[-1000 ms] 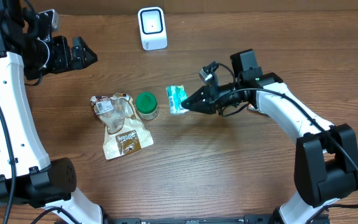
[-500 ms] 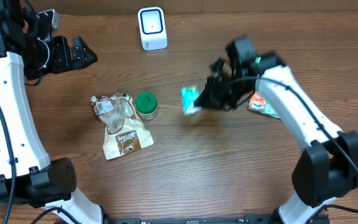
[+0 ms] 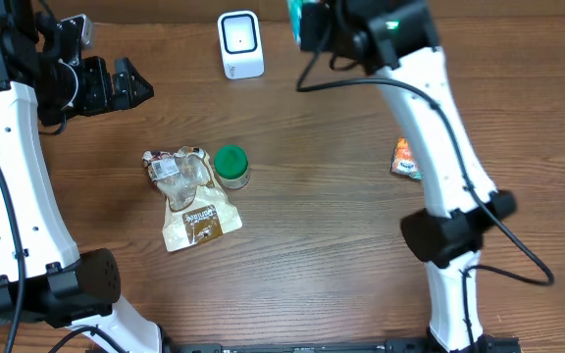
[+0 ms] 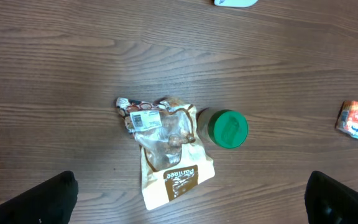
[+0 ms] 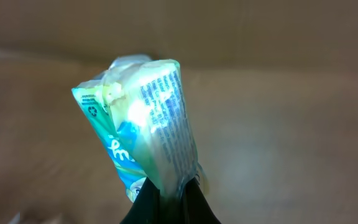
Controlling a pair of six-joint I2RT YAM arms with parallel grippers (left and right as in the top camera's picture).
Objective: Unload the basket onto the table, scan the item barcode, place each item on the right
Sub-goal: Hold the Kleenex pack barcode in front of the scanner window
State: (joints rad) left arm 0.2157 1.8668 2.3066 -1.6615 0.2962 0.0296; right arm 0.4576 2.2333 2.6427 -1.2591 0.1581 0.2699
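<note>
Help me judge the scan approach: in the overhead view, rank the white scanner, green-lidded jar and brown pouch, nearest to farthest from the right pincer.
From the right pincer:
1. White scanner, just left of it, by the far edge.
2. Green-lidded jar, mid-table.
3. Brown pouch, nearer the front, farther left.

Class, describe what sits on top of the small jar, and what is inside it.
A green lid caps the jar; its contents are hidden beneath.
</note>
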